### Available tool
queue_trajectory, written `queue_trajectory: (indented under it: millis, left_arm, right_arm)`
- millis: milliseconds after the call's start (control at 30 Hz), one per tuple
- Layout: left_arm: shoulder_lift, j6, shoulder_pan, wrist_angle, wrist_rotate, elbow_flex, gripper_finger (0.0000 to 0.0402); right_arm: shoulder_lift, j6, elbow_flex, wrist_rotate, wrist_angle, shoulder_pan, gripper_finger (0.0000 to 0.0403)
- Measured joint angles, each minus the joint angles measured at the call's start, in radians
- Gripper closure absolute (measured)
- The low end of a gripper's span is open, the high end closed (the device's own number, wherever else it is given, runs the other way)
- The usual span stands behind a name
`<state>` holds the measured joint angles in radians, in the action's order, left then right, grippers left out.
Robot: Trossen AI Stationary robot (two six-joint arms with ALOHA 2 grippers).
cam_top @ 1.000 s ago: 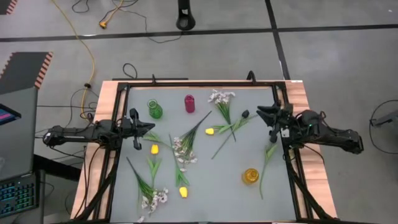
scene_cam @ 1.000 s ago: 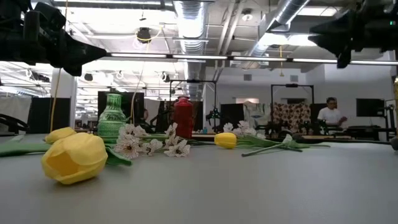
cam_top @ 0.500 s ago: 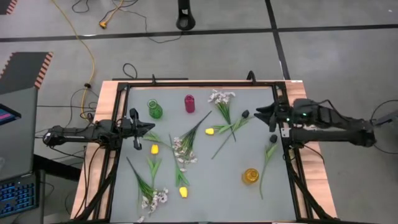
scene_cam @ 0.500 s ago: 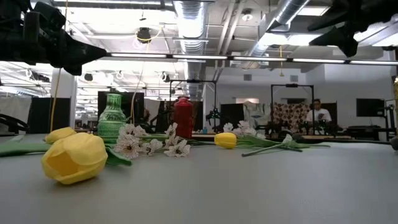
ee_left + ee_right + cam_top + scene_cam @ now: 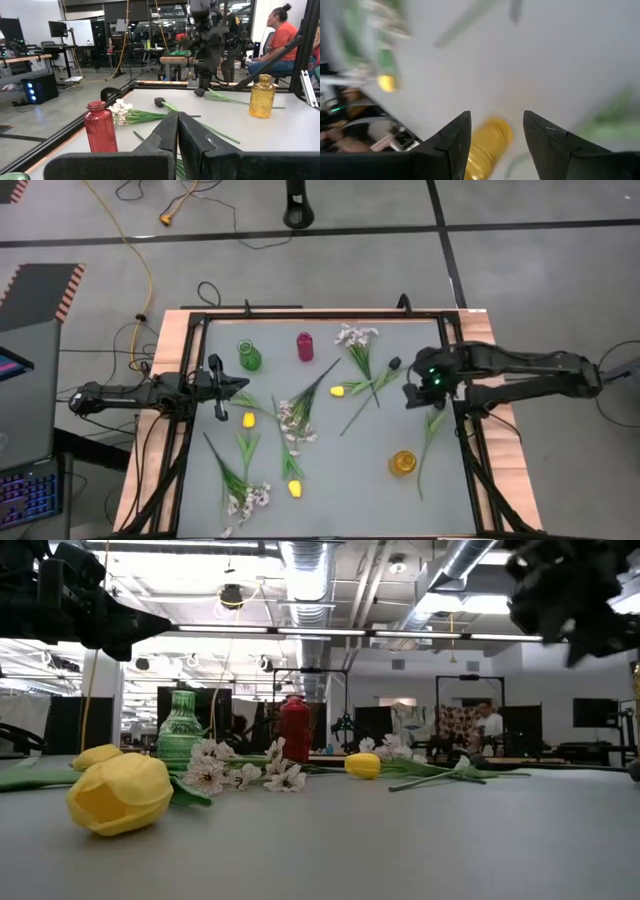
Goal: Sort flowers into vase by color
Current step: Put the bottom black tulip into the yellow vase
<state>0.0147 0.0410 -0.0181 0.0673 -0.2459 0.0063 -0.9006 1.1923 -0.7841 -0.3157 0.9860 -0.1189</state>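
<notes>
Long green-stemmed flowers lie flat on the grey table: yellow tulips (image 5: 249, 419) (image 5: 295, 488) (image 5: 337, 391), a dark tulip (image 5: 395, 363), and white blossom sprays (image 5: 355, 335) (image 5: 292, 420) (image 5: 248, 500). A green vase (image 5: 249, 356), a red vase (image 5: 305, 346) and a yellow vase (image 5: 402, 463) stand upright. My right gripper (image 5: 412, 395) hangs open and empty above the table's right part, tipped down, with the yellow vase (image 5: 487, 145) showing blurred beyond its fingers. My left gripper (image 5: 240, 388) waits shut at the left edge, pointing level.
A black frame (image 5: 320, 313) runs around the table. Another long stem (image 5: 430, 435) lies under the right arm near the right rail. In the left wrist view a seated person (image 5: 280, 35) shows in the room beyond the table.
My right gripper has swung from the right rail toward the table's middle, sinking a little, tipping from level to pointing steeply down and rolling about its own line. Flowers and vases have kept still.
</notes>
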Motion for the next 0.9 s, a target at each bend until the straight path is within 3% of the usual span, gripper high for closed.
queue_trajectory:
  millis: [300,433,900]
  left_arm:
    - [0.000,0.000,0.000,0.000,0.000,0.000,0.0401]
    - [0.000,0.000,0.000,0.000,0.000,0.000,0.0401]
    - [0.000,0.000,0.000,-0.001,0.001,0.000,0.0401]
  right_arm:
    - [-0.199,0.226,0.000,0.005,0.181,0.096,0.0196]
    - [-0.297,0.280,0.000,0.055,0.225,0.140,0.0196]
    - [-0.610,0.258,0.000,0.083,0.231,0.228,0.0196]
